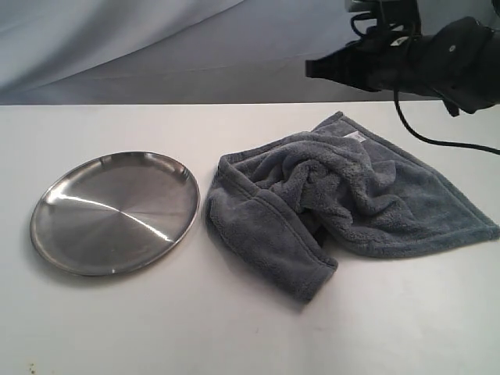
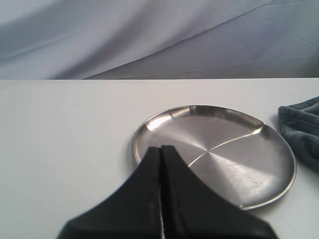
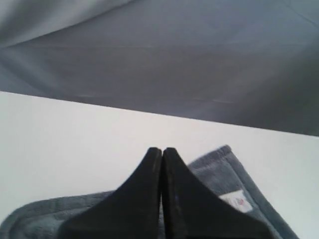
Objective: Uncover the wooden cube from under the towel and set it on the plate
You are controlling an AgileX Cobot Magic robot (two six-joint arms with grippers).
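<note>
The right claw [image 3: 162, 149] was clenched, its jaws pressed flat together on nothing, poised above the towel [image 1: 351, 199] near the hem that bore a small white label [image 3: 234, 200]. The wooden cube showed in no view, and whether it lay under the cloth could not be told. The towel sat bunched on the right of the desk [image 1: 234, 328], its long axis roughly left to right, with one folded end turned toward the near edge — near the plate [image 1: 116, 212] but apart from it. The left claw [image 2: 161, 148], likewise clenched and empty, pointed at the plate; the exterior view did not show it.
</note>
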